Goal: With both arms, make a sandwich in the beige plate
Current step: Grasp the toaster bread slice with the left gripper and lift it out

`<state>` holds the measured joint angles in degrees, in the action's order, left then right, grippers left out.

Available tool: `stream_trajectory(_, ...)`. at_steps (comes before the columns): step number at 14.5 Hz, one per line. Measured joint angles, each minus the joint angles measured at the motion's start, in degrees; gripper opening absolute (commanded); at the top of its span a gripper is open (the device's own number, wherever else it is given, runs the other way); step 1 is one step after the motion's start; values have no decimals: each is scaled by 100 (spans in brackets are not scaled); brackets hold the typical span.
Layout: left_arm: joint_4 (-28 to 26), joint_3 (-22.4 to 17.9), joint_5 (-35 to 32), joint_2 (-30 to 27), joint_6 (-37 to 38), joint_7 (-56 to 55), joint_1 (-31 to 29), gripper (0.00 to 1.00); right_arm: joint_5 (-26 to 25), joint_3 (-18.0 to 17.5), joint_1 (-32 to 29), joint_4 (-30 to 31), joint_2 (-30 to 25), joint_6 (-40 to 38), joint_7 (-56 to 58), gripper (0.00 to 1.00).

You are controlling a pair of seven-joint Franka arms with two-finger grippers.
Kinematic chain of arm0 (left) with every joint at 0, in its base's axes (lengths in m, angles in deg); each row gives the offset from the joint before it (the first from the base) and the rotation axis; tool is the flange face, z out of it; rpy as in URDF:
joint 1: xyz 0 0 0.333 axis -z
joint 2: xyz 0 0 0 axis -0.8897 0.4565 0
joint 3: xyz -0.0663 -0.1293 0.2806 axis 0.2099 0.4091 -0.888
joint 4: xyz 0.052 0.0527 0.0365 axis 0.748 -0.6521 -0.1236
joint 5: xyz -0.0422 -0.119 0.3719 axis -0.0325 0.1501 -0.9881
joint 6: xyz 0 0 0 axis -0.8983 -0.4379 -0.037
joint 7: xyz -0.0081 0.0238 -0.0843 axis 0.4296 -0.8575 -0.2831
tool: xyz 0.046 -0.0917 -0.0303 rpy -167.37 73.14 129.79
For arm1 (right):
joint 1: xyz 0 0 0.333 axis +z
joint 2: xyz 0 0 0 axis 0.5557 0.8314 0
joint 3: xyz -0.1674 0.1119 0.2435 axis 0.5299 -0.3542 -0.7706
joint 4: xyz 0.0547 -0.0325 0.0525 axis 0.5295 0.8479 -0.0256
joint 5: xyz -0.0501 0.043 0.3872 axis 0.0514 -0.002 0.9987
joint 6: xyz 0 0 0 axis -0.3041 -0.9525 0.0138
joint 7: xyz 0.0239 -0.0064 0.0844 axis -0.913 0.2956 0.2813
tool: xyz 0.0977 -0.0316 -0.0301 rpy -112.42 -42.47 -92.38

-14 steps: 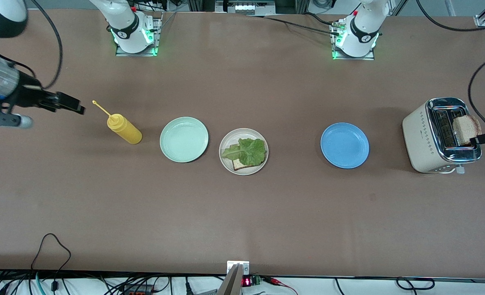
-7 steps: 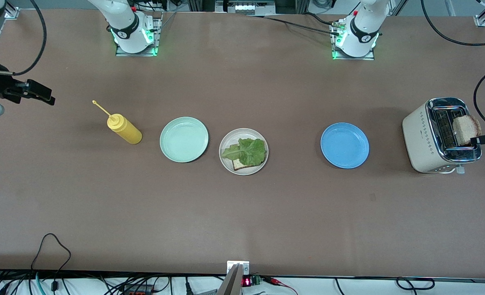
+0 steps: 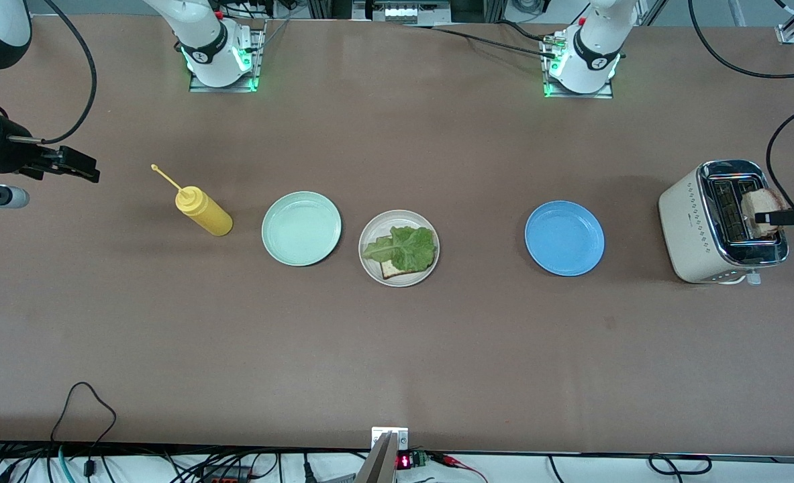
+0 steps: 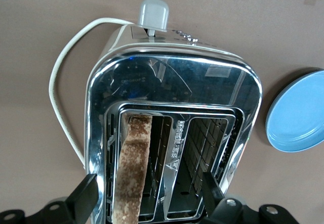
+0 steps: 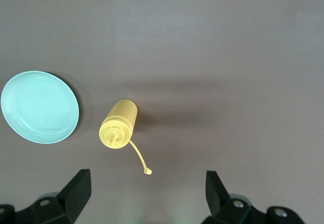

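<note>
Left gripper (image 4: 147, 196) is over the toaster (image 3: 722, 221) at the left arm's end of the table, fingers (image 4: 87, 196) spread wide and straddling the toast slice (image 4: 132, 171) standing in one slot. Not clamped yet; there is a gap on both sides.

Beige plate (image 3: 370, 265) sits mid-table between the mint-green plate (image 3: 301, 228) and the blue plate (image 3: 564, 238). It already holds the bottom bread slice (image 3: 390, 270) with the lettuce leaf (image 3: 402, 247) on top. The sandwich only lacks its top slice.

Handling, my read: toast is light, stiff but crumbly, with a rough crust, so slip is unlikely. Pinch across the flat faces near the exposed top edge and use modest force, or it cracks. Lift straight up to clear the slot walls. The lettuce is floppy, so set the slice down flat to avoid dragging it.

Right gripper (image 5: 147, 196) waits, fingers apart and empty, over bare table near the mustard bottle (image 3: 202, 211).
</note>
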<state>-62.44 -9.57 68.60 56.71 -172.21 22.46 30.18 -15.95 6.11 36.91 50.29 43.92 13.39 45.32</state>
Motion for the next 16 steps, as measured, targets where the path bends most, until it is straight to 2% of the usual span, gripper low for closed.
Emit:
stream_trajectory(1, 1, 0, -12, 27, 0, 2, 0, 76, 3, 0, 16, -37, -1, -14, -1, 100)
stream_trajectory(3, 2, 0, -68, 63, -1, 4, -1, 50, 7, -1, 87, -67, 0, -15, -6, 100)
stream_trajectory(5, 4, -2, -78, 65, -1, 3, -3, 30, 12, -1, 154, -74, 0, -13, -13, 100)
stream_trajectory(6, 4, -3, -79, 65, -1, 2, -4, 20, 30, -1, 180, -76, 0, -13, -13, 100)
stream_trajectory(9, 16, -4, -84, 65, -1, 2, -5, 3, 81, -2, 288, -83, 0, -13, -34, 100)
stream_trajectory(10, 32, -2, -92, 65, 0, 2, -1, 1, 94, -2, 311, -85, 0, -13, -70, 100)
stream_trajectory(14, 152, 18, -256, 50, 67, 9, 20, 1, 144, -2, 320, -85, 0, -13, -125, 100)
stream_trajectory(16, 319, 29, -256, -12, 360, 72, 18, 1, 144, -1, 321, -86, 0, -13, -130, 100)
